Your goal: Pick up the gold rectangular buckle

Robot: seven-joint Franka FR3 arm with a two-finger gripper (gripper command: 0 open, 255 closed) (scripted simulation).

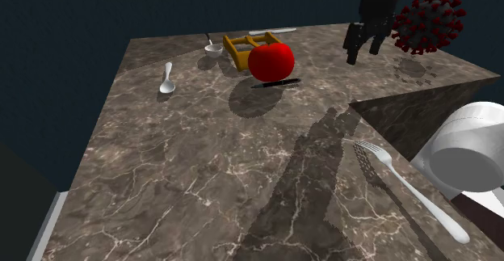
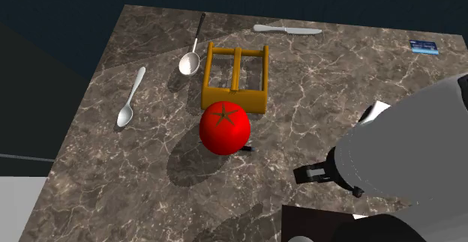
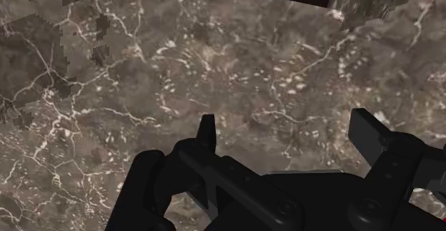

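Gripper over marble table, fingers apart, empty.
Gold buckle lies well apart from it, just beside red tomato.

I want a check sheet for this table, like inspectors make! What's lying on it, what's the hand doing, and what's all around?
Surface: dark marble table with pale veins; the arm's shadow falls on it.
Job's things: gold buckle lies flat, not held; a red tomato sits at one end of it.
Clutter: spoon, second spoon beside the buckle, knife, fork, blue card, spiky red ball.
Hand: hand is open, above the table, apart from the buckle, holding nothing.
Cables: nothing seen.
Surroundings: dark blue backdrop all around.
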